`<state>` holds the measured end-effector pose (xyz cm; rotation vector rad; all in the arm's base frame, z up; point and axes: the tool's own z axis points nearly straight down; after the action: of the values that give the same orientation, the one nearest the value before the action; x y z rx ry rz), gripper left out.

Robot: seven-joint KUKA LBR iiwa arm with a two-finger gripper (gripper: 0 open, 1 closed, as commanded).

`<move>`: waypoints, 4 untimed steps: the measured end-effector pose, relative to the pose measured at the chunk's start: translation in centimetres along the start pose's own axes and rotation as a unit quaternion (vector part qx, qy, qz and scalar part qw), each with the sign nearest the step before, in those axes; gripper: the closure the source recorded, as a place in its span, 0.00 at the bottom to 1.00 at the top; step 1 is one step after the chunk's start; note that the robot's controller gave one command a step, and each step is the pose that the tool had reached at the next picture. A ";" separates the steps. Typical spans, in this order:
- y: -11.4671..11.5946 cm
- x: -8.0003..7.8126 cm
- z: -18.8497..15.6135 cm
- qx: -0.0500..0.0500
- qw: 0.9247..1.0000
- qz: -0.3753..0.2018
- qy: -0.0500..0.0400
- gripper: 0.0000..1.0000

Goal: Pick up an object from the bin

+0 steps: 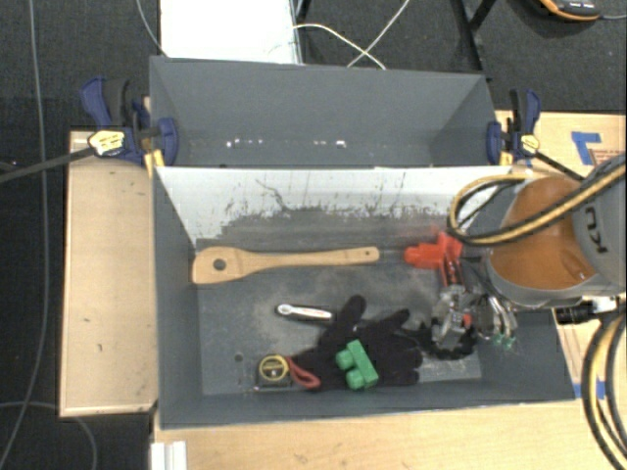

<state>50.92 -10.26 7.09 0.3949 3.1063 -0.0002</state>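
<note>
My gripper (452,329) hangs low at the right end of the bin floor, just right of a black glove (390,346) that lies spread along the front. A green plastic block (357,362) rests on the glove. A red plastic piece (429,254) lies just behind the gripper, near the back wall.
A long wooden spoon (279,259) lies across the back of the floor. A small silver metal piece (304,312) sits mid-floor. A yellow tape measure (273,368) with a red strap sits at the front left. The arm's orange cover and cables overhang the bin's right wall.
</note>
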 end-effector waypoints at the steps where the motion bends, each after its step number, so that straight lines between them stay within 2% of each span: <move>1: 0.0 0.0 0.0 0.000 1.000 0.000 0.000 1.00; 2: 0.0 0.2 -2.3 0.000 1.000 -0.002 0.003 1.00; 4: 0.0 0.0 -10.7 0.000 1.000 -0.007 0.003 1.00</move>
<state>50.77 -10.22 17.83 0.3752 3.1143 0.0021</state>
